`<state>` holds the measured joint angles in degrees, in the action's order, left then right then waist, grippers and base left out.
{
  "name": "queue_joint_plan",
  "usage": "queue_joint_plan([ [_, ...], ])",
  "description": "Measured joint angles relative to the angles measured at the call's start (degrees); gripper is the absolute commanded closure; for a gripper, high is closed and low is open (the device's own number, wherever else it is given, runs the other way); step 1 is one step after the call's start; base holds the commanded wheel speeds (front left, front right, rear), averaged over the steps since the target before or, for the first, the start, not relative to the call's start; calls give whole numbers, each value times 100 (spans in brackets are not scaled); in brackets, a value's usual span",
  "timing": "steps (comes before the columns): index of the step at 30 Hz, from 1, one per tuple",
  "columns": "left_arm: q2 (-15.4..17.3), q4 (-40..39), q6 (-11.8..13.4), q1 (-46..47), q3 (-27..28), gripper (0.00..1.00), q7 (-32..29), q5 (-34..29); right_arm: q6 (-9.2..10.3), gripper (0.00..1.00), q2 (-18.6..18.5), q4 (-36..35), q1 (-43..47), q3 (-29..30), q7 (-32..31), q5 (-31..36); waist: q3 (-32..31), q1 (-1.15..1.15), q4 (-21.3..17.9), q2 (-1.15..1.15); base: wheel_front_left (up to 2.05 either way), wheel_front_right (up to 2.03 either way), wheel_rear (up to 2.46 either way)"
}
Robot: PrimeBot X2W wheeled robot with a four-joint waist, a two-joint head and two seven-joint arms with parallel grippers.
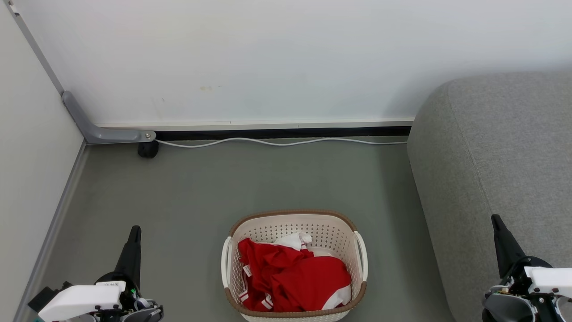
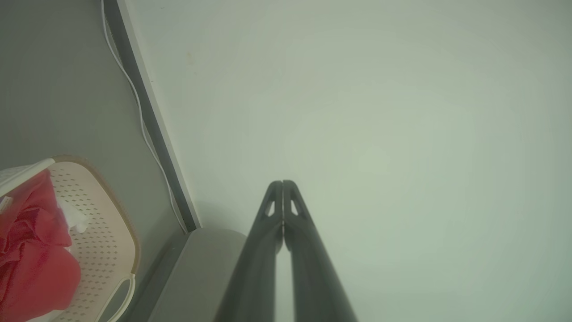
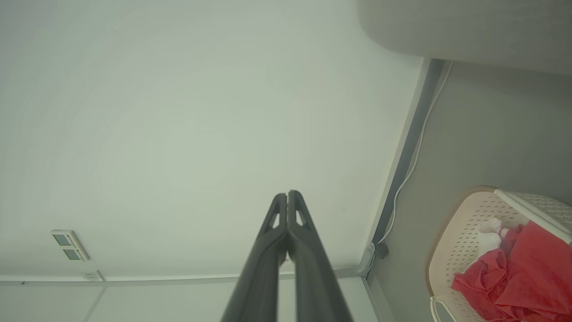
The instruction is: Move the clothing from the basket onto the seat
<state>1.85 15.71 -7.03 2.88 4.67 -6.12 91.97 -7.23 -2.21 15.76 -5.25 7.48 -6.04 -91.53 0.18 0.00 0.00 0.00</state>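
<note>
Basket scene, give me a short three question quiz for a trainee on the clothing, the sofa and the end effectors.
1. True or false: the red clothing lies inside the basket.
2. On which side of the basket does the grey sofa stand? A: the robot's left. B: the robot's right.
3. Fill in: the left end effector and the right end effector are both ____.
Key: 1 true; 2 B; 3 shut.

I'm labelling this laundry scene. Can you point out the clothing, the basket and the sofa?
clothing (image 1: pixel 308 281), head view, middle of the red fabric heap.
basket (image 1: pixel 277 230), head view, its perforated far wall.
sofa (image 1: pixel 491 156), head view, its grey upholstered top.
</note>
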Motion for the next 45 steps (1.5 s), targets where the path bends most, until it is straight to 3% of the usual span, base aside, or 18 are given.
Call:
queue_joint_plan([
  [45, 0, 0, 0, 0, 0, 100, 0, 0, 0, 100, 0, 0, 0, 0, 0, 0, 0, 0, 0, 0, 0, 0, 0],
])
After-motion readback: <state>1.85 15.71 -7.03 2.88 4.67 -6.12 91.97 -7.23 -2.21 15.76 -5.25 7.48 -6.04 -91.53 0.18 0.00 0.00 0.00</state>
